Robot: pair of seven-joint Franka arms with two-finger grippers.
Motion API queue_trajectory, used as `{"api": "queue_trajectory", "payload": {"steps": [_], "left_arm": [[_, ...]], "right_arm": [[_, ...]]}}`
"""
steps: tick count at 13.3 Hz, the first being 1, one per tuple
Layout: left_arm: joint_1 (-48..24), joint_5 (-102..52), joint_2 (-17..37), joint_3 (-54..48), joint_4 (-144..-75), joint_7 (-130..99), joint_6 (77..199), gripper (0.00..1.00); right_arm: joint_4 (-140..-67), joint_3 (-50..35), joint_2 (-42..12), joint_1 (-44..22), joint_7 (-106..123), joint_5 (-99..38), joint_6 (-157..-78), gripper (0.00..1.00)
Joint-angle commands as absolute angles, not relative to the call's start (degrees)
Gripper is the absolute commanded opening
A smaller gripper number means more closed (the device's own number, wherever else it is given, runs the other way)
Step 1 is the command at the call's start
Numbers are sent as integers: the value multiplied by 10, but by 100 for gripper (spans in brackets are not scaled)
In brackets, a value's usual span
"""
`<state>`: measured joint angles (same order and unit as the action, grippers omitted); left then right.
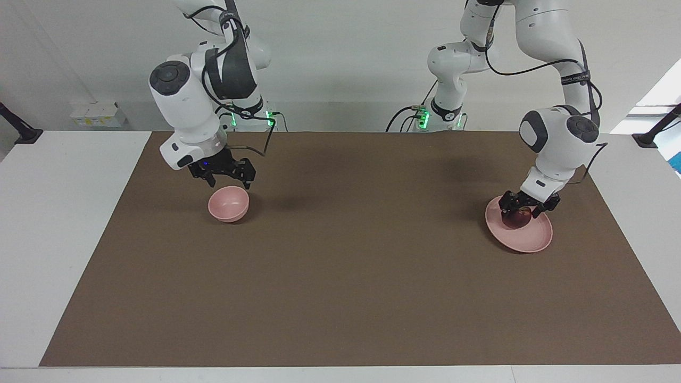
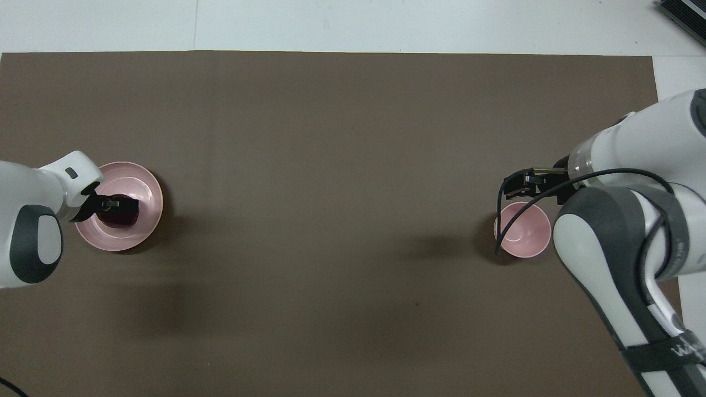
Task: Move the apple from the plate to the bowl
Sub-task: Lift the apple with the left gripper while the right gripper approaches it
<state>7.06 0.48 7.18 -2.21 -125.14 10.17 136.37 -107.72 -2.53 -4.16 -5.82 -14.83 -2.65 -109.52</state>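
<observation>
The dark red apple (image 1: 517, 218) lies on the flat pink plate (image 1: 532, 242) toward the left arm's end of the table; it also shows in the overhead view (image 2: 117, 218) on the plate (image 2: 144, 184). My left gripper (image 1: 526, 208) is down at the apple, open, with a finger on either side of it. The small deep pink bowl (image 1: 229, 204) stands toward the right arm's end and looks empty in the overhead view (image 2: 524, 237). My right gripper (image 1: 230, 181) hangs open and empty high above the table near the bowl.
A brown mat (image 1: 346, 255) covers the table between plate and bowl. White table margins (image 1: 53, 223) lie at both ends. A black cable (image 2: 499, 220) loops from the right arm over the bowl's edge in the overhead view.
</observation>
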Motion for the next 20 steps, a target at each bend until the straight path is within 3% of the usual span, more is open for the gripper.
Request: {"api": "queue_trajectory", "payload": {"steps": [1, 5, 11, 17, 20], "left_arm": [[75, 2, 60, -25, -1263, 112, 1366, 0], [67, 2, 32, -29, -1255, 111, 1347, 0], [22, -128, -39, -35, -1192, 105, 1144, 0], [-102, -304, -46, -35, -1180, 11, 1150, 0], [-105, -383, -47, -51, -1173, 10, 1156, 0]], "right_arm": [[-1085, -26, -45, -75, -186, -47, -1112, 100], [-1085, -26, -57, -81, -234, -137, -1123, 100], [-1084, -26, -89, -123, -400, -277, -1166, 100], [-1075, -26, -92, -188, -571, -393, -1238, 100], [-1075, -26, -92, -222, -614, -411, -1268, 100]]}}
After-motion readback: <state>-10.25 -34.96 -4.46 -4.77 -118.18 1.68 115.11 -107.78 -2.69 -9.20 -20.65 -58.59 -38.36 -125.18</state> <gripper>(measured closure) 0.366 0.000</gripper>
